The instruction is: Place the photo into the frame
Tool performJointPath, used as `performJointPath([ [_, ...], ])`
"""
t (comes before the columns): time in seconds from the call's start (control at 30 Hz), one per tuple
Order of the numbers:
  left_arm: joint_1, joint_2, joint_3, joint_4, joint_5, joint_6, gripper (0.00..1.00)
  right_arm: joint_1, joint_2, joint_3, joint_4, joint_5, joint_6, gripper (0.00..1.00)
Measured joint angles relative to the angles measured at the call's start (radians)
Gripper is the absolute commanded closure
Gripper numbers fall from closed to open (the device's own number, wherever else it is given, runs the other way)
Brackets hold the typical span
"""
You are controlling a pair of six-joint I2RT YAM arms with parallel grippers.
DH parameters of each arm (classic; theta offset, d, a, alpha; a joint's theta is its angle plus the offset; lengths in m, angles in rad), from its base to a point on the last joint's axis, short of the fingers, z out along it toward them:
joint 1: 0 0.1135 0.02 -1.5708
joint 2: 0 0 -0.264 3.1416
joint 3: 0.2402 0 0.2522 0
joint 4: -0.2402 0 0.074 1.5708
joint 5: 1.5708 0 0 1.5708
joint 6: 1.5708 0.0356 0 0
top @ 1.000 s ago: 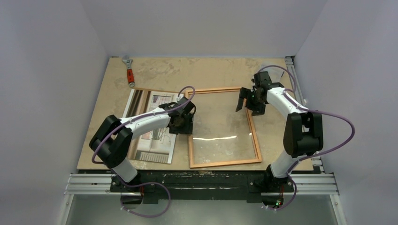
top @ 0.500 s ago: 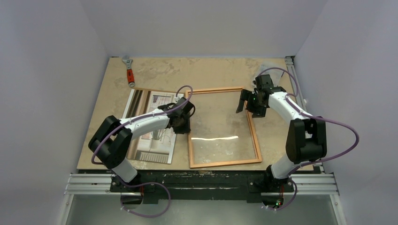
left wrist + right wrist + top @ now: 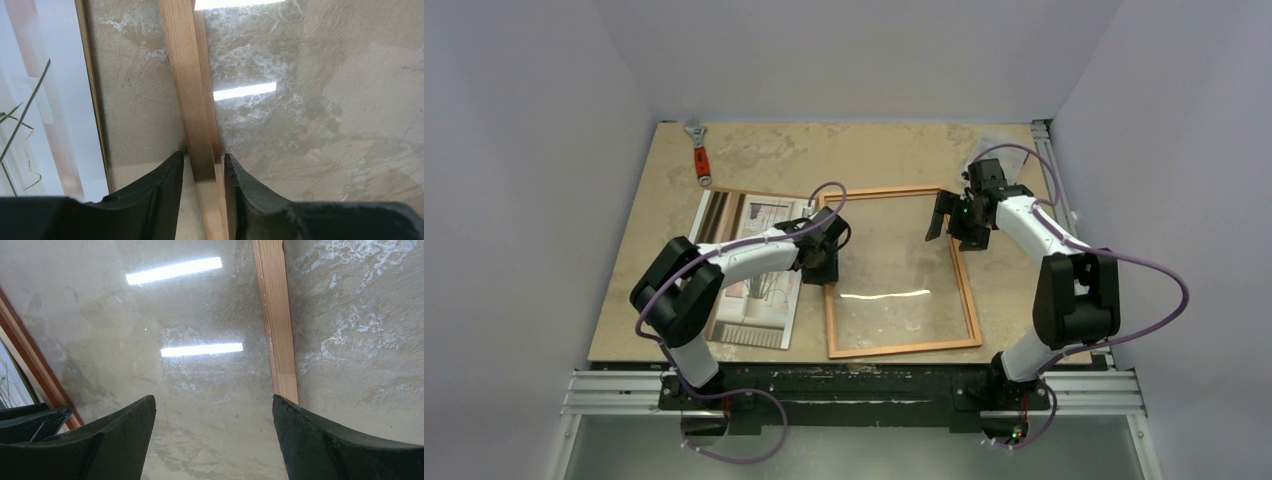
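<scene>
Left jaws narrowed; frame (image 3: 191, 100) left rail between them, not yet clamped.

There is one thin orange-brown wooden rectangular picture frame (image 3: 904, 348) and one large rectangular photo print of a grassy potted plant (image 3: 754, 312). One metal adjustable wrench with a red handle (image 3: 700, 156) makes a third item, and there is one beige mottled tabletop (image 3: 844, 155). The white-and-black robot arms number two, a left arm (image 3: 744, 258) and a right arm (image 3: 1064, 292), and so do the black two-finger grippers: the left gripper (image 3: 826, 270) and the right gripper (image 3: 954, 222).
</scene>
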Motion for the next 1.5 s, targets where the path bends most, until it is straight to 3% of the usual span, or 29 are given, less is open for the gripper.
performJointPath([
  [0.23,-0.013,0.017,0.023,-0.016,-0.004,0.001,0.82,0.000,0.000,0.000,0.000,0.000,0.000,0.16],
  [0.6,-0.072,0.118,0.151,-0.027,-0.008,0.006,0.83,0.000,-0.020,0.008,-0.007,-0.008,0.000,0.16],
  [0.7,-0.078,0.124,0.159,-0.024,-0.010,0.011,0.64,0.000,-0.023,0.008,-0.007,-0.014,0.000,0.16],
  [0.83,-0.079,0.116,0.150,-0.022,-0.017,0.016,0.28,0.000,-0.032,0.008,-0.007,-0.020,-0.001,0.16],
  [0.9,-0.079,0.080,0.117,-0.022,-0.026,0.017,0.17,0.002,-0.048,0.008,-0.006,-0.027,0.000,0.16],
  [0.97,-0.079,0.008,0.071,-0.023,-0.032,0.023,0.15,0.006,-0.068,0.008,-0.006,-0.030,0.000,0.16],
  [1.1,-0.056,-0.201,-0.032,0.002,-0.025,0.032,0.17,0.059,-0.097,0.009,-0.002,-0.030,0.007,0.16],
  [1.33,0.096,-0.520,-0.206,0.040,-0.021,0.034,0.31,0.255,-0.075,0.038,0.023,-0.055,0.069,0.17],
  [1.37,0.115,-0.542,-0.221,0.021,-0.030,0.033,0.34,0.288,-0.068,0.048,0.031,-0.055,0.085,0.17],
  [1.43,0.146,-0.558,-0.240,-0.023,-0.051,0.031,0.50,0.357,-0.050,0.066,0.055,-0.057,0.116,0.17],
  [1.5,0.175,-0.550,-0.252,-0.076,-0.077,0.026,0.57,0.420,-0.028,0.083,0.077,-0.060,0.144,0.17],
])
